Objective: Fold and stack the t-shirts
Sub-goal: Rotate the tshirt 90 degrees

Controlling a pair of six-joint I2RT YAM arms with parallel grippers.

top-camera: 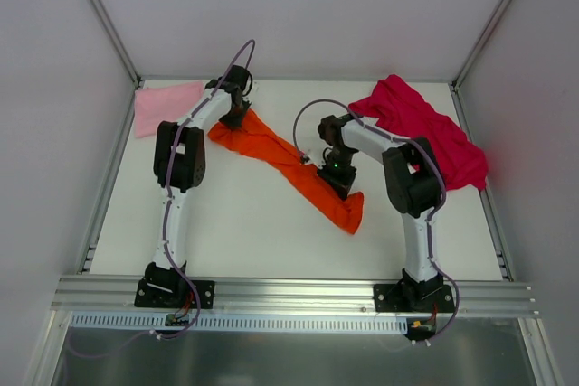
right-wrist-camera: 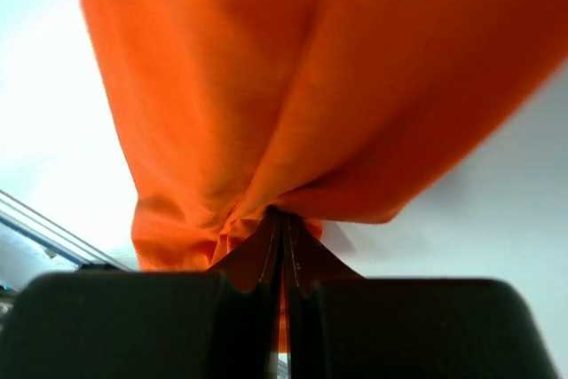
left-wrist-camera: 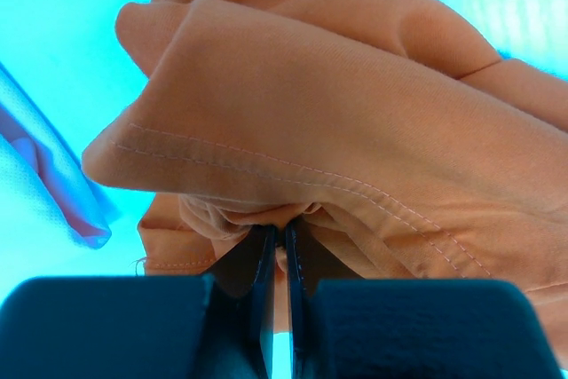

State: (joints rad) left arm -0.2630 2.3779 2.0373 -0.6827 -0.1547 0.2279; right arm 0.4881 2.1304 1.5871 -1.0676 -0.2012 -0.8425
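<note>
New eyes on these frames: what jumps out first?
The orange t-shirt lies as a long diagonal band across the middle of the table. The left end effector is clamped on its far-left end and the right end effector close to its near-right end. Next, the magenta t-shirt crumpled at the far right edge and the pink t-shirt at the far left corner.
</note>
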